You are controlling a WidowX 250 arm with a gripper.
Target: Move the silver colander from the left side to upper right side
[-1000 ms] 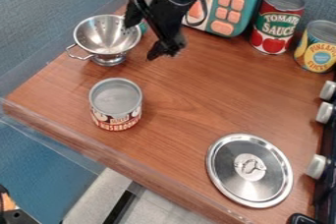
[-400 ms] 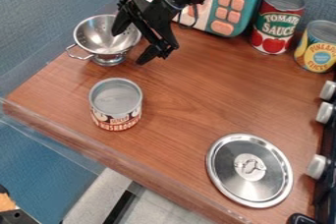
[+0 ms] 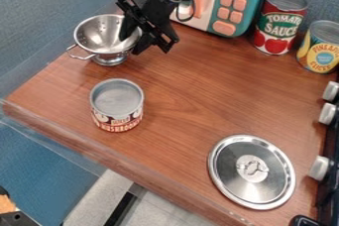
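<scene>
Camera view: gripper [image 3: 130, 45] partly spread across the rim of one silver colander [image 3: 99, 34], one finger inside, one outside; cannot tell whether it grips. Three cans [image 3: 118, 101]: one below the gripper, two right. One lid [image 3: 228, 170], lower right of it.

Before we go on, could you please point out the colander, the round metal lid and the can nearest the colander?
Colander [image 3: 101, 36], camera view, inside of the bowl.
Round metal lid [image 3: 252, 169], camera view, center.
Can nearest the colander [image 3: 117, 99], camera view, top.
</scene>
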